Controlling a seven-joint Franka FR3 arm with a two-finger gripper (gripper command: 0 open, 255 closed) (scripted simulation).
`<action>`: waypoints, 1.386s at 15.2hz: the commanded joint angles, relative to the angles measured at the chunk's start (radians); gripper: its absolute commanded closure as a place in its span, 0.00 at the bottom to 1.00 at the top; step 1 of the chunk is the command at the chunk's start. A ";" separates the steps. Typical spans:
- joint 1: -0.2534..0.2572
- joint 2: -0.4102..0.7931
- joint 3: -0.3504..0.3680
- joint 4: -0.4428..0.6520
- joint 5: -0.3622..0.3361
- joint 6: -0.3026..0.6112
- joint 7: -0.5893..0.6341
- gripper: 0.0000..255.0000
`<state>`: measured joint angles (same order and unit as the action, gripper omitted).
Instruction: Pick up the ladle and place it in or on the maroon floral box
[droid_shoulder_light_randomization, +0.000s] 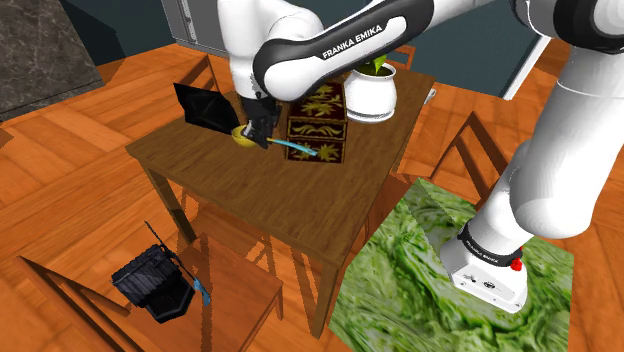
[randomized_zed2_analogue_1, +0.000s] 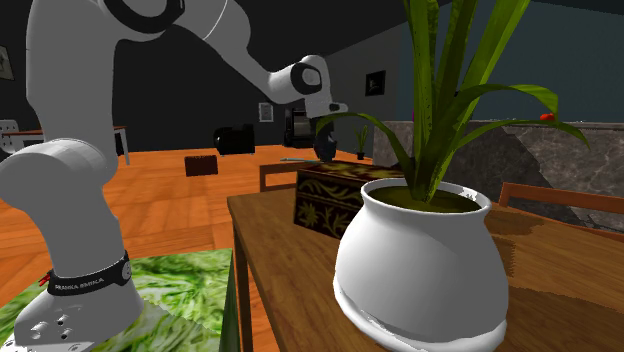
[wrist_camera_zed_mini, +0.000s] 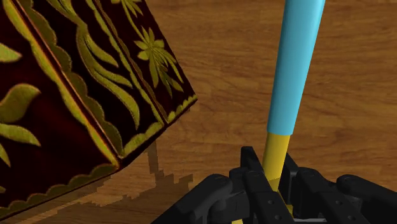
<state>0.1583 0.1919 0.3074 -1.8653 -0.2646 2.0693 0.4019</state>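
The ladle (droid_shoulder_light_randomization: 285, 146) has a yellow bowl and neck and a light blue handle. My gripper (droid_shoulder_light_randomization: 262, 130) is shut on its yellow neck, right beside the maroon box with a gold floral pattern (droid_shoulder_light_randomization: 318, 122) on the wooden table (droid_shoulder_light_randomization: 250, 190). In the wrist view the black fingers (wrist_camera_zed_mini: 251, 181) clasp the yellow neck of the ladle (wrist_camera_zed_mini: 296, 70), whose blue handle runs away from my gripper (wrist_camera_zed_mini: 271, 188), with a corner of the box (wrist_camera_zed_mini: 76, 95) close alongside. Whether the ladle rests on the table I cannot tell. In the second exterior view my gripper (randomized_zed2_analogue_1: 325, 150) hangs behind the box (randomized_zed2_analogue_1: 335, 195).
A white pot with a green plant (droid_shoulder_light_randomization: 370, 92) stands on the table just beyond the box. A black angular object (droid_shoulder_light_randomization: 205, 106) lies next to the ladle's bowl. A chair with a black box (droid_shoulder_light_randomization: 152, 283) stands at the shoulder view's lower left. A green rug (droid_shoulder_light_randomization: 420, 280) lies under the stand.
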 joint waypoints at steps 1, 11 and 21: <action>0.000 -0.010 0.002 0.016 0.007 -0.025 -0.007 1.00; 0.000 -0.042 0.006 0.111 0.029 -0.147 -0.037 1.00; 0.003 -0.051 0.010 0.232 0.041 -0.275 -0.062 1.00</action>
<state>0.1608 0.1422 0.3164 -1.6433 -0.2249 1.8060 0.3410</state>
